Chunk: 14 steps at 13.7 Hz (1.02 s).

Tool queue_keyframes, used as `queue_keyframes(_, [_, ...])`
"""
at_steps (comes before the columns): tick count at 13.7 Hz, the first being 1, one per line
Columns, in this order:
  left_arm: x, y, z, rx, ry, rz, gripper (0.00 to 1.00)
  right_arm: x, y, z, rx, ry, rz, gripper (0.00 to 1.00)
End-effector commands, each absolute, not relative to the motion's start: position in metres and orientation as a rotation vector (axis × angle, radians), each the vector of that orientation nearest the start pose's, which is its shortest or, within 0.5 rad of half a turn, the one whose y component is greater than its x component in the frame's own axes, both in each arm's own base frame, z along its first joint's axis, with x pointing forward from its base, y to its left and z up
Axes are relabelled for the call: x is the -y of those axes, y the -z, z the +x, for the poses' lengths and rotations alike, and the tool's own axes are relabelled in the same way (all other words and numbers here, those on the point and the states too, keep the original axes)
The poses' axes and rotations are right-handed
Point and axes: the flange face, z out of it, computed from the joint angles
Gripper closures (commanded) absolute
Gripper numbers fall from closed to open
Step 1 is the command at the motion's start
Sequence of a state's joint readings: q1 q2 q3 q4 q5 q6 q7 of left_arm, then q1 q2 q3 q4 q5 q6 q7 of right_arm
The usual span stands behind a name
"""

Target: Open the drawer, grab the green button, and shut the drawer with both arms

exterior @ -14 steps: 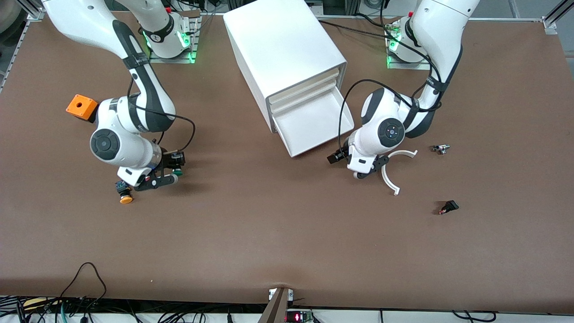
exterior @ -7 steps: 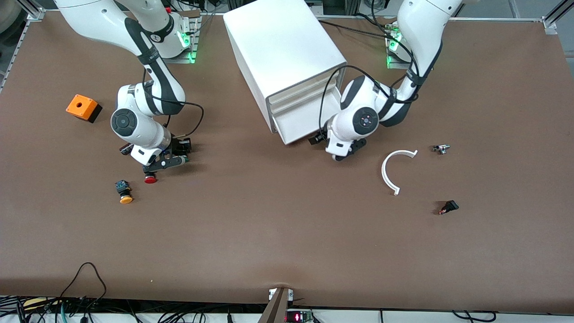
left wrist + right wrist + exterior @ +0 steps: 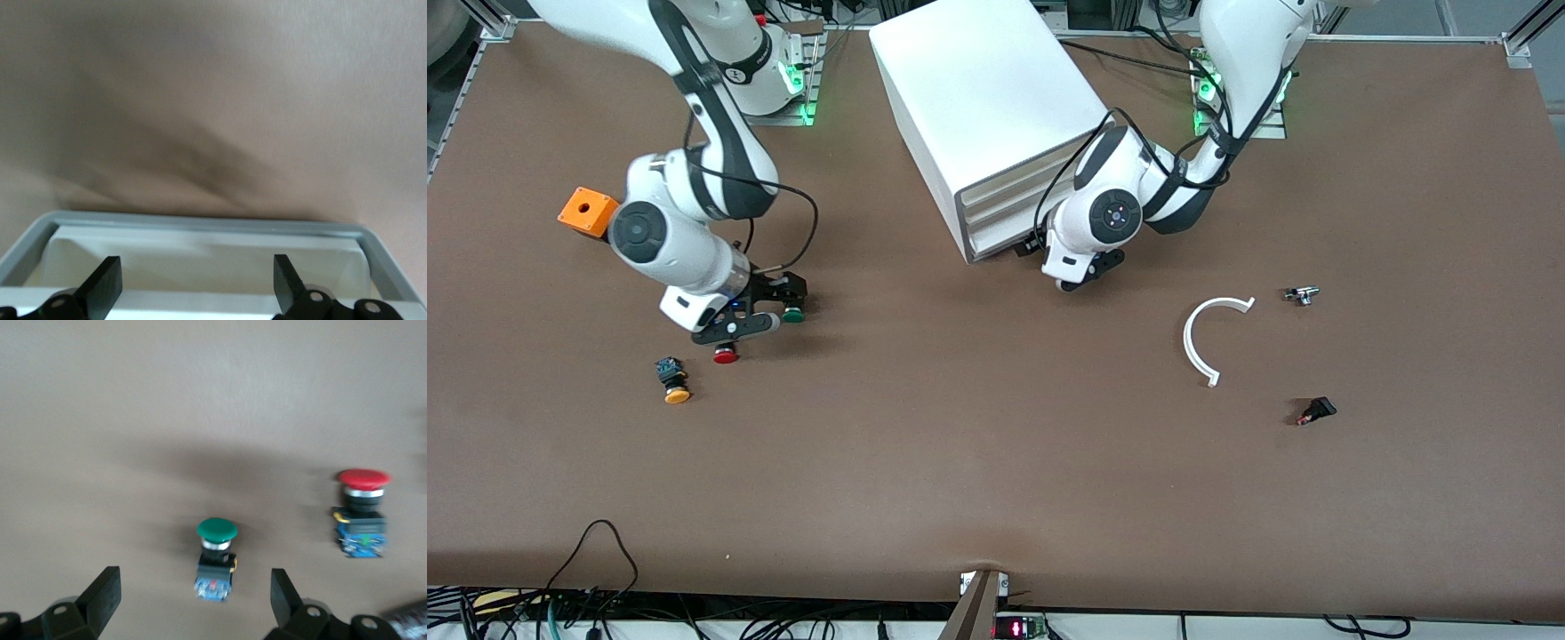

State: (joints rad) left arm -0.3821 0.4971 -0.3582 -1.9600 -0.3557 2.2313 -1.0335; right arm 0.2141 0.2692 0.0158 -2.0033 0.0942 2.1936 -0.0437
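Note:
The green-capped button (image 3: 792, 313) lies on its side on the brown table, toward the right arm's end. In the right wrist view the button (image 3: 217, 553) lies between my right gripper's (image 3: 193, 603) open fingers, touching neither. My right gripper (image 3: 760, 309) hovers low over it. The white cabinet (image 3: 987, 89) stands at the table's middle. Its lowest drawer (image 3: 996, 238) sits pushed in, about flush with the others. My left gripper (image 3: 1069, 258) is open and empty against the cabinet's front. The left wrist view shows the drawer's cream face (image 3: 200, 257) between the open fingers of my left gripper (image 3: 193, 287).
A red-capped button (image 3: 726, 355) and a yellow-capped button (image 3: 674, 384) lie nearer the front camera than the green one. An orange box (image 3: 589, 212) sits beside the right arm. A white curved piece (image 3: 1199, 342), a small metal part (image 3: 1303, 294) and a small black part (image 3: 1317, 410) lie toward the left arm's end.
My left gripper moved to the cabinet's front and the pulled-out drawer went in. My right gripper rose a little and opened wider; the red button now shows beside it.

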Motion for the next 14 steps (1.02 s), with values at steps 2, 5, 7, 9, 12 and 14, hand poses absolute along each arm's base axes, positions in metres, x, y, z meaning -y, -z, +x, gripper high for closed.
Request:
queue_keyframes(2, [0.422,-0.235,0.416,0.881,-0.789,-3.024,0.00,-0.133,-0.424,0.605,0.358,-0.114,-3.046,0.00])
queue_keyframes(5, [0.427,-0.238,0.413,0.897,-0.789,-3.019,0.00,-0.110,-0.477,0.613,0.501,-0.090,-3.036,0.00])
queue_keyframes(7, [0.419,-0.253,0.428,0.907,-0.731,-3.045,0.00,-0.096,-0.511,0.601,0.545,-0.045,-3.028,0.00])
queue_keyframes(9, [0.392,-0.273,0.467,0.885,-0.596,-3.066,0.00,-0.086,-0.535,0.588,0.575,-0.045,-3.019,0.00])
queue_keyframes(12, [0.365,-0.307,0.514,0.818,-0.477,-3.083,0.00,-0.075,-0.554,0.577,0.643,-0.029,-3.004,0.00])
queue_keyframes(14, [0.334,-0.321,0.538,0.698,-0.416,-3.114,0.00,-0.069,-0.565,0.572,0.658,-0.019,-3.016,0.00])
